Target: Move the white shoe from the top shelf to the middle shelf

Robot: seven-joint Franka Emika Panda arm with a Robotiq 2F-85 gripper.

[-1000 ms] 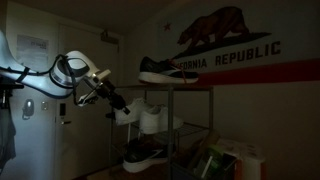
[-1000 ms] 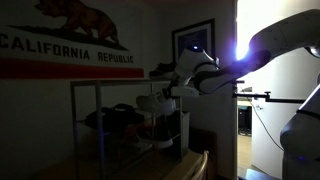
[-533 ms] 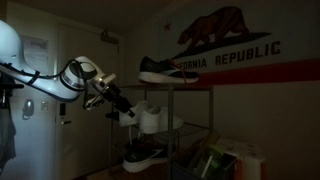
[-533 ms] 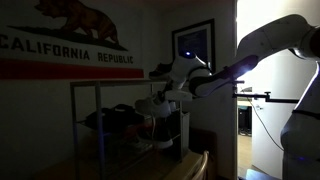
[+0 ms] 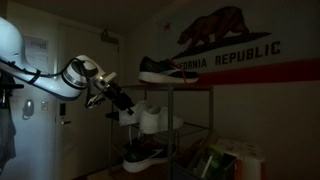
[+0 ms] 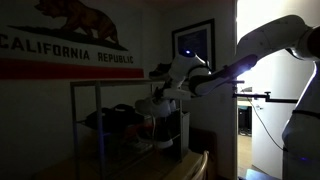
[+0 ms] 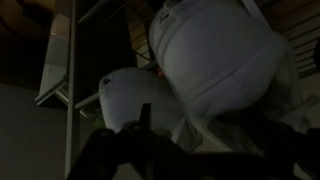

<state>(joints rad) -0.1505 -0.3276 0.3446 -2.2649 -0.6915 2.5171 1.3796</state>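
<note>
We saw the all-white low-top sneaker (image 5: 149, 118) at the level of the dark wire rack's (image 5: 211, 120) middle shelf (image 5: 188, 128), at 4 o'clock from the hand (image 5: 124, 106). The hand was not clasping it. A dark, white-soled sneaker (image 5: 168, 69) sat on the top shelf (image 5: 195, 86).

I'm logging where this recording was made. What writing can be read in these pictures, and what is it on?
"CALIFORNIA REPUBLIC": on the wall flag, legible in full in an exterior view.
Paper sheet: print too small to read.
Wrist view: no text.
</note>
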